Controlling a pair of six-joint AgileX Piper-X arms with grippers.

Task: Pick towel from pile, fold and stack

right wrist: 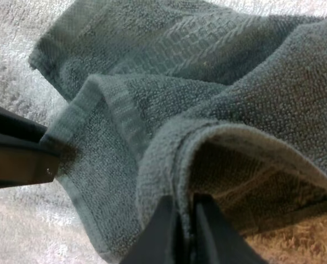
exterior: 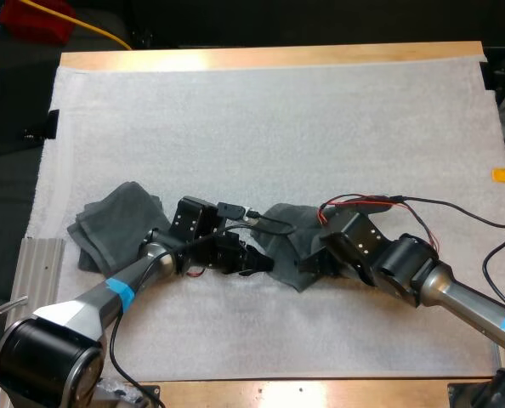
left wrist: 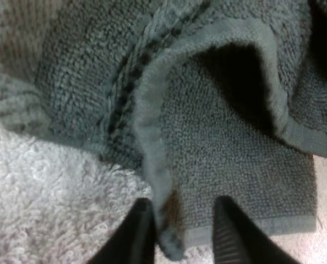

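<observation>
Two claws, both at the one crumpled towel. The right claw (right wrist: 184, 202) is nearly closed, its two black fingers (right wrist: 162, 234) pinching a raised fold of the crumpled dark grey-green terry towel (right wrist: 169, 66) between them. The left claw (left wrist: 183, 202) stands narrowly apart. It straddles the towel's stitched hem, which rises as a ridge against one finger, while the other finger lies over a flat layer. No squeeze is visible there.

The towel's cloth is looped pile with a woven band and thick rolled edges. One fold arches up, and the hollow beneath it is too dark to make out. From above, both claws cover only parts of the towel, so its near outline shows between them.

Under the towel lies one white fleecy mat (exterior: 278, 110). Beside the towel, on the left arm's side and apart from it, sits one folded stack of dark grey-green towels (exterior: 116, 223) — how many layers it has I cannot tell. Beyond the mat shows the pale wooden table (exterior: 269, 58).
</observation>
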